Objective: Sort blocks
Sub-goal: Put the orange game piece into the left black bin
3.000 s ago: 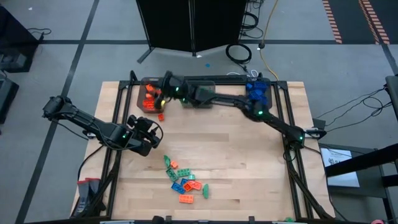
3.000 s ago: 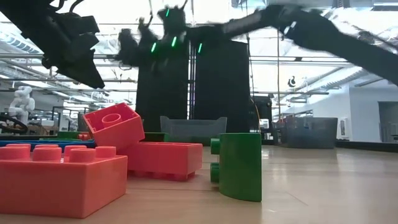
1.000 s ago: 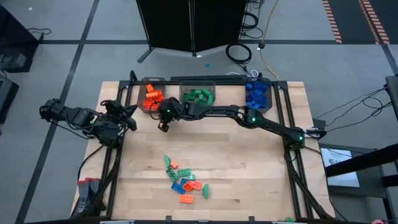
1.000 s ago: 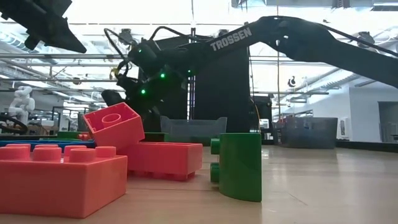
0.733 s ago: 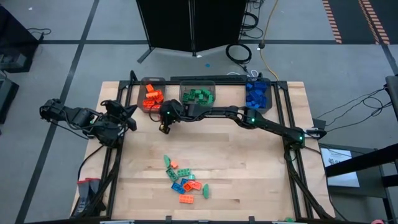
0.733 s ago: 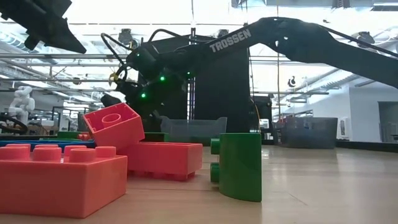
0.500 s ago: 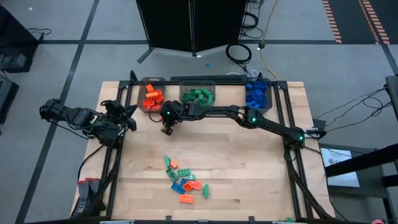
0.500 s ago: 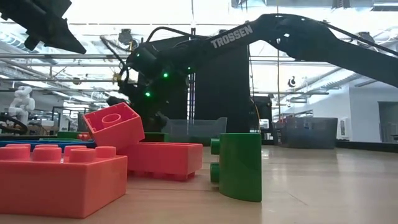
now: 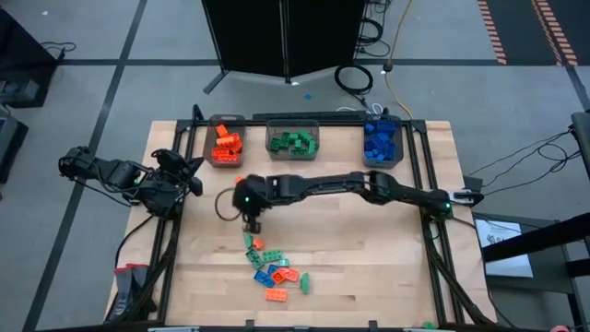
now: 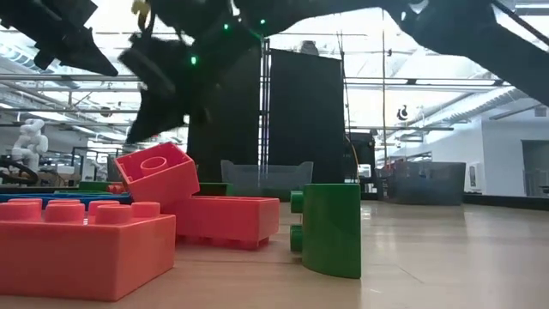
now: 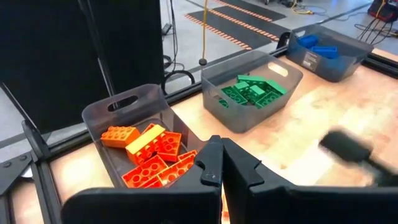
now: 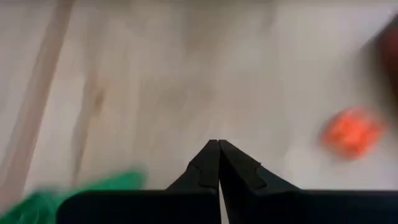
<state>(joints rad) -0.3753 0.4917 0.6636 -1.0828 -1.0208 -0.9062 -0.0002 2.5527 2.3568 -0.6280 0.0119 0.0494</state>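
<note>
Loose blocks in orange, green and blue lie in a small pile (image 9: 273,268) on the table near its front edge; the low view shows orange blocks (image 10: 86,245) and a green one (image 10: 330,227) close up. My right gripper (image 9: 251,225) hangs shut and empty just behind the pile's far end; its wrist view shows a blurred green block (image 12: 62,190) and an orange one (image 12: 351,132) ahead of the fingers (image 12: 219,158). My left gripper (image 9: 191,180) waits shut at the table's left edge, in front of the orange bin (image 11: 143,155).
Three grey bins stand along the far edge: orange blocks (image 9: 225,144), green blocks (image 9: 292,140), blue blocks (image 9: 381,142). A small orange piece (image 9: 238,182) lies in front of the orange bin. Bare wood (image 9: 369,267) stretches right of the pile.
My right gripper has swung away from the orange bin toward the table's near edge, coming down and ending over the far end of the pile. It has closed and carries nothing. The blocks in the pile have not moved.
</note>
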